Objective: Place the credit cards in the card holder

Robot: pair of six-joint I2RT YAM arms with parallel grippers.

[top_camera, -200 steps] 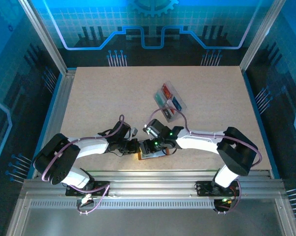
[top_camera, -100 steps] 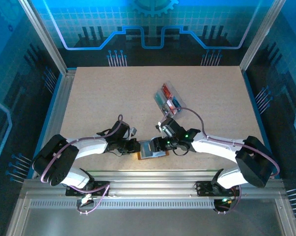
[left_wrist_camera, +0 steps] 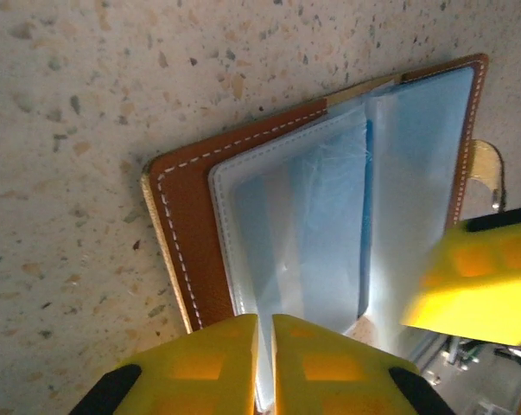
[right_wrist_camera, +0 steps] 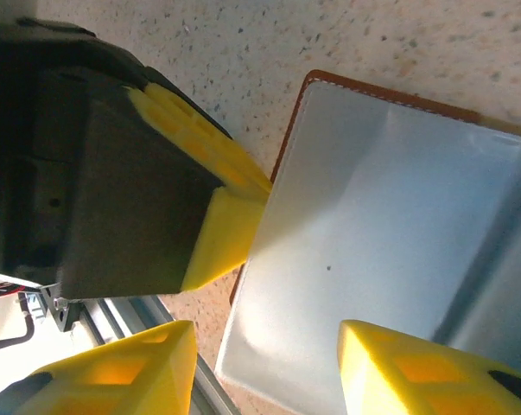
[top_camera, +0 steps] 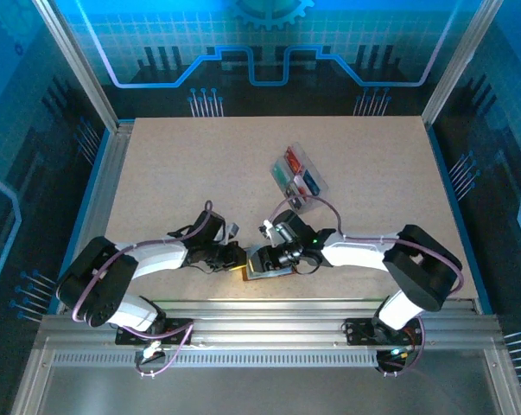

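So, card holder lies open at near edge of table, btwn both pincers: left pincer pinches its clear sleeve, right pincer spread over it. Credit cards sit farther back in tray, nearer the right pincer.

A pale beige speckled composite tabletop is bordered on each side by silver aluminium frame rails and at the near edge by a ribbed silver metal beam. Behind it stands a glowing blue back panel with a white grid, dark circuit lines and a gear emblem. Slanted silver posts rise at the far corners, beside dark blue-tinted side walls.
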